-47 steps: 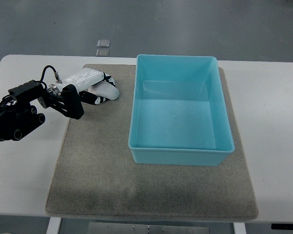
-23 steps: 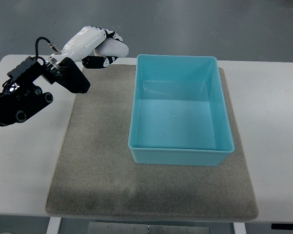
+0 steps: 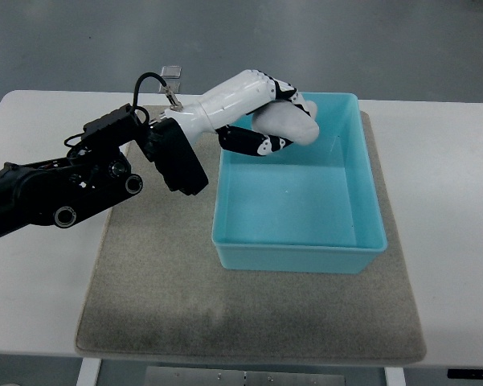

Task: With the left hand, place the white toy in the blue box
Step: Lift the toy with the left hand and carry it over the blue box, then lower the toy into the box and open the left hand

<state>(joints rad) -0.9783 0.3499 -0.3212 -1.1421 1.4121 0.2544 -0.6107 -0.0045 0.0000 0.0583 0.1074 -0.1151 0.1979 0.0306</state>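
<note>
White and rounded, the smooth plastic toy point(image 3: 288, 125) is seen from the top view wrapped in the curled fingers point(image 3: 257, 143) of the white-shelled left hand point(image 3: 261, 112), whose black arm point(image 3: 72, 181) enters from the picture's left edge. The hand is closed around the toy, with the black-jointed fingers over its far side and the thumb on its near side, so that much of the toy's body is exposed between them. The toy is held in the air over the far left part of the open, rectangular light-blue plastic box point(image 3: 297, 256), just inside its far rim, and the box is seen to hold nothing else. The box rests on a grey felt mat point(image 3: 161, 297) laid on a white table point(image 3: 450, 241). The right hand is not in view. For the release to be done well, it is judged that the hand should be carried a little nearer the middle of the box and lowered towards the floor before the fingers are opened, so that the toy is not bounced off the rim or dropped from height.
</note>
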